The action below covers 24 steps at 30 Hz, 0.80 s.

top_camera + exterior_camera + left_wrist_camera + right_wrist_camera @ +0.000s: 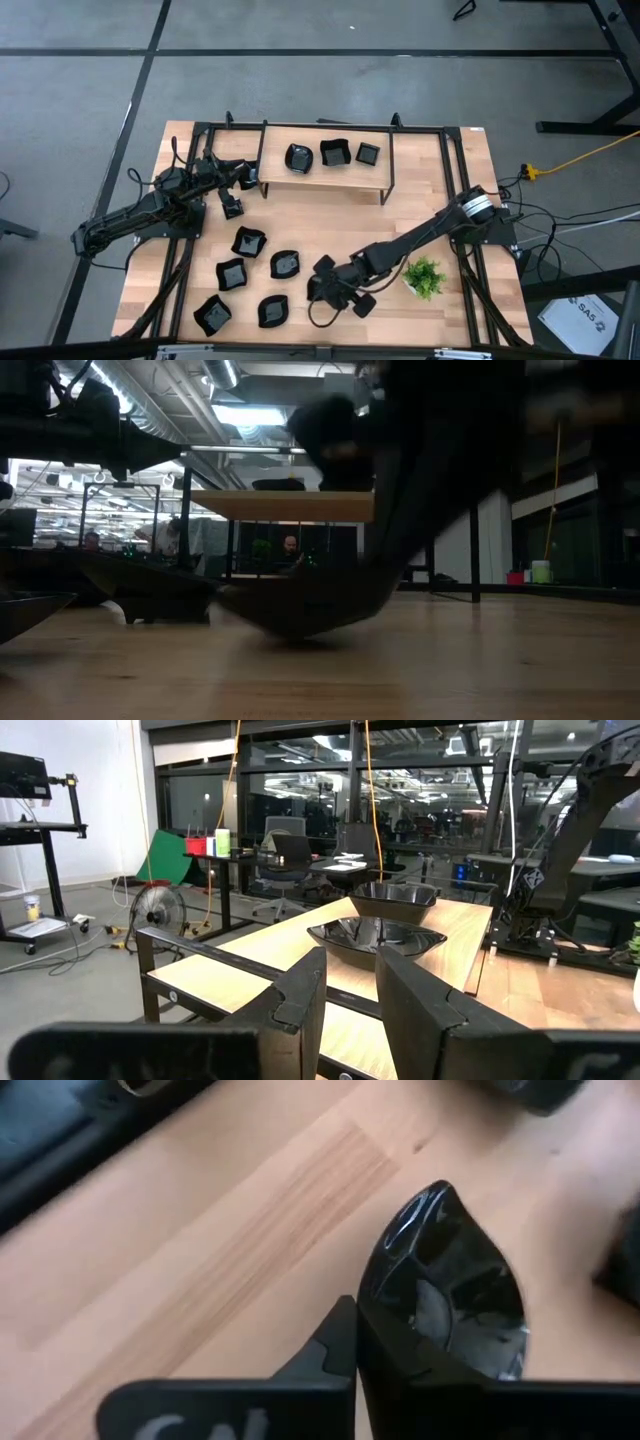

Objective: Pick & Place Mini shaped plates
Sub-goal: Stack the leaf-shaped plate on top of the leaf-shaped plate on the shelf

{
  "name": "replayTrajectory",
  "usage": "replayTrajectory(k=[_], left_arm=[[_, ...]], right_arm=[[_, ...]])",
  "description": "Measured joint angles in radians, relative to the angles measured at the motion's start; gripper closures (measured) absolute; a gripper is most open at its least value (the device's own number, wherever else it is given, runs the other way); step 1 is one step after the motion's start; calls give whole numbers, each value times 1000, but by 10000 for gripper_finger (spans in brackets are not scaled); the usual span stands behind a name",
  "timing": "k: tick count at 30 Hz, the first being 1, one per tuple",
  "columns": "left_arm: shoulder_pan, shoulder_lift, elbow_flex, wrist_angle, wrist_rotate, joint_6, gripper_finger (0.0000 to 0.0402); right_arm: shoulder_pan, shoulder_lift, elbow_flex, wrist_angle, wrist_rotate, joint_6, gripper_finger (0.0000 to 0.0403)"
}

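Wooden desk [420, 215] carries a shelf [322, 180] with three black plates [333, 153]; five more [249, 283] lie front-left. Right tool [325, 285] pinches one plate's [450, 1295] rim near desk front. Left tool [232, 190] spread, empty, beside shelf.

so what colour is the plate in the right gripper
Glossy black plate, pinched at its rim by the right gripper; clearest in the right wrist view.

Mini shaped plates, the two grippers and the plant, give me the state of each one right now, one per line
Right gripper: shut on a mini plate at the table's front.
Held mini plate: clamped by its rim, tilted.
Left gripper: open, empty, beside the shelf's left end.
Three shelf plates: resting upright in a row on the shelf.
Five table plates: lying loose on the table, untouched.
Potted plant: standing upright.
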Motion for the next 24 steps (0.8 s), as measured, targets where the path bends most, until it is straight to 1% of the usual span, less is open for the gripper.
replayTrajectory(k=[5, 8, 13, 18, 24], left_arm=[[0, 0, 0, 0, 0, 0, 315], [0, 0, 0, 0, 0, 0, 315], [0, 0, 0, -1, 0, 0, 315], [0, 0, 0, -3, 0, 0, 315], [0, 0, 0, 0, 0, 0, 315]], right_arm=[[-2, -85, 46, -135, 0, 23, 400], [-9, -137, 53, -171, 0, 25, 400], [-44, -236, 55, -226, 1, 76, 401], [-85, -312, 55, -240, 17, 104, 401], [-134, -356, 55, -246, 20, 100, 402]])
